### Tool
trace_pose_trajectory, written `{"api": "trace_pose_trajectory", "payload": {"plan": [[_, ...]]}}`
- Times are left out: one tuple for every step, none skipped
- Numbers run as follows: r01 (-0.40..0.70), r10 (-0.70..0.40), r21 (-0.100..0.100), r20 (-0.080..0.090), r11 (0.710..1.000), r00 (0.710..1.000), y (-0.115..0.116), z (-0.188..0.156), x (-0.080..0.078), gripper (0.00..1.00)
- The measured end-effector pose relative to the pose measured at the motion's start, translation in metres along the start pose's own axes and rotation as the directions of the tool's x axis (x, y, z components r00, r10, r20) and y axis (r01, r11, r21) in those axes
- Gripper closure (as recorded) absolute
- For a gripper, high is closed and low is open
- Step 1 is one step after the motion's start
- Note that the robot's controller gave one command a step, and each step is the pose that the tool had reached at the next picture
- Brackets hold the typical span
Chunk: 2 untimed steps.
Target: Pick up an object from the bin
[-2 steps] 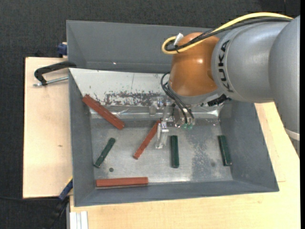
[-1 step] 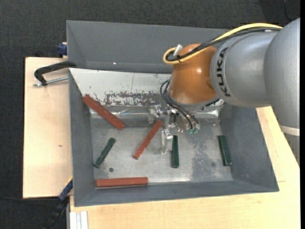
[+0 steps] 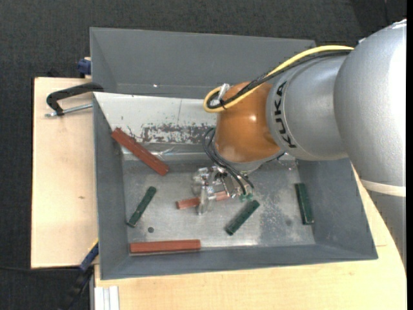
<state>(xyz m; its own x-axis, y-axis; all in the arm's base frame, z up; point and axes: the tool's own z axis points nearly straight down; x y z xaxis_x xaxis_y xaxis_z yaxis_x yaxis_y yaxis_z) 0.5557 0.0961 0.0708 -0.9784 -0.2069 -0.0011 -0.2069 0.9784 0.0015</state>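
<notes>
Now the end effector [image 3: 206, 189] is low over the middle of the bin [image 3: 106, 192], right at a small red-brown stick [image 3: 188, 204] that lies flat on the bin's floor. How wide it is open I cannot tell, and it seems only to touch the stick, not to hold it. The stick is thin and flat, so a closing grip could push it aside. A dark green stick [image 3: 242, 216] lies near and could be knocked.
</notes>
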Motion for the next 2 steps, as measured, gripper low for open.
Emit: {"api": "trace_pose_trajectory", "payload": {"plan": [[-0.001,0.001,0.0,0.0,1.0,1.0,0.0,0.0,0.0,1.0],[0.045,-0.045,0.001,0.005,0.999,0.999,0.028,-0.133,0.003,1.0]]}}
